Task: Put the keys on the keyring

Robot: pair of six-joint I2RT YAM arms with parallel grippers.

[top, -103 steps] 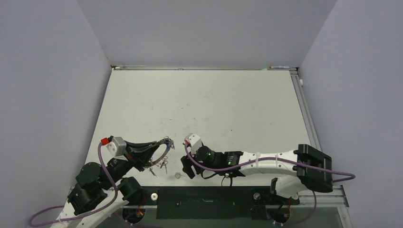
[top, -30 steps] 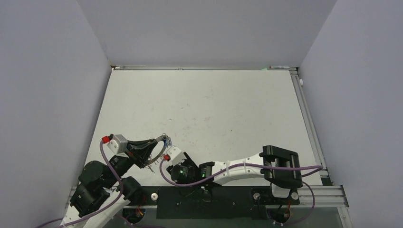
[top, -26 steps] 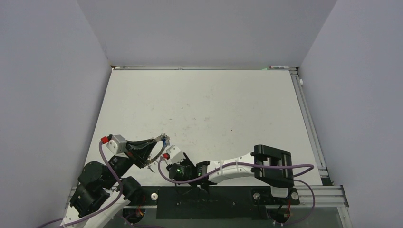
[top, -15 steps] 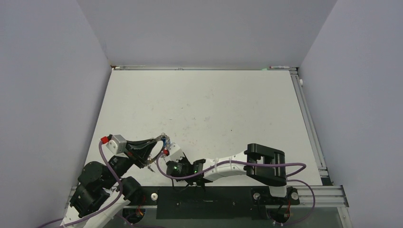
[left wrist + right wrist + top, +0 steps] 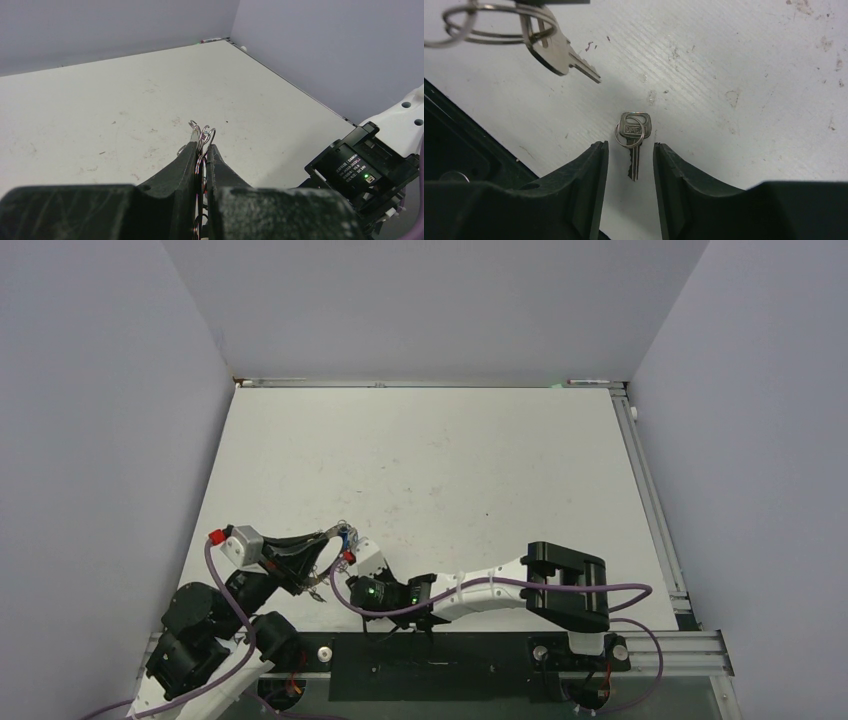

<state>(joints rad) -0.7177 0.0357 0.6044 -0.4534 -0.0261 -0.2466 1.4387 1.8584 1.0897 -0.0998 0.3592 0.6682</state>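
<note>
L wrist cam: keyring (image 5: pixel 202 136) mostly buried btwn my left fingers (image 5: pixel 186 162), only top loops poke out. R wrist cam: ring cut off at top-left edge. Top cam: loose key (image 5: pixel 634 135) hidden under my right arm (image 5: pixel 470 590); hanging key (image 5: pixel 555 52) too small to make out there

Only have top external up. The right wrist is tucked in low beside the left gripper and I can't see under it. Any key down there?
Observer: Yes. The right wrist view shows a silver key lying flat on the table, with a small split ring through its head.
Operator: Gripper on it?
Observer: Not yet. The right gripper is open, one finger on each side of the key's blade, with a gap on both sides.
Operator: Left got the ring?
Observer: The left gripper is shut on the keyring, whose small loops poke up past the fingertips.
</note>
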